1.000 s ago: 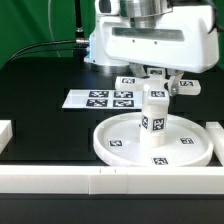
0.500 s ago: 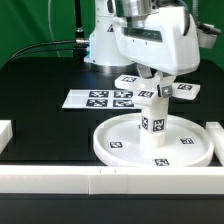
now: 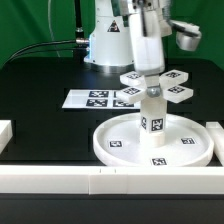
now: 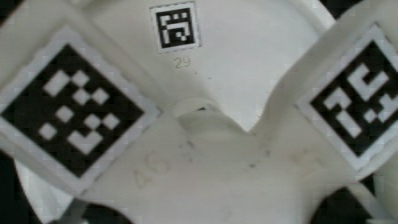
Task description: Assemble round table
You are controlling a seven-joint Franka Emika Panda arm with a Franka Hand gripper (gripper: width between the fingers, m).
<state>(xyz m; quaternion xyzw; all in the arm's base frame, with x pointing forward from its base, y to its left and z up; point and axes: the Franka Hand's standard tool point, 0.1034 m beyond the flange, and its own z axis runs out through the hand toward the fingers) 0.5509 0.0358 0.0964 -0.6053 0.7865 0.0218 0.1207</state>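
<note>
The large round disc (image 3: 101, 150) lies flat near the table's front, and the short cylinder leg (image 3: 152, 122) stands upright on its middle. The flat cross-shaped piece (image 3: 177, 77) sits level on top of the leg, its tagged arms spread out. My gripper (image 3: 149, 72) comes straight down onto the centre of the cross and is shut on it. In the wrist view the cross-shaped piece (image 4: 196, 160) fills the picture with its tags; my fingertips show at the bottom left and right there.
The marker board (image 3: 95, 99) lies behind the disc toward the exterior view's left. A long white rail (image 3: 100, 181) runs along the front edge. White blocks stand at the exterior view's left (image 3: 5, 132) and right (image 3: 215, 135).
My wrist has turned about its upright axis over the leg. The cross-shaped piece has turned with it, its arms now showing on both sides. The leg and disc stay put.
</note>
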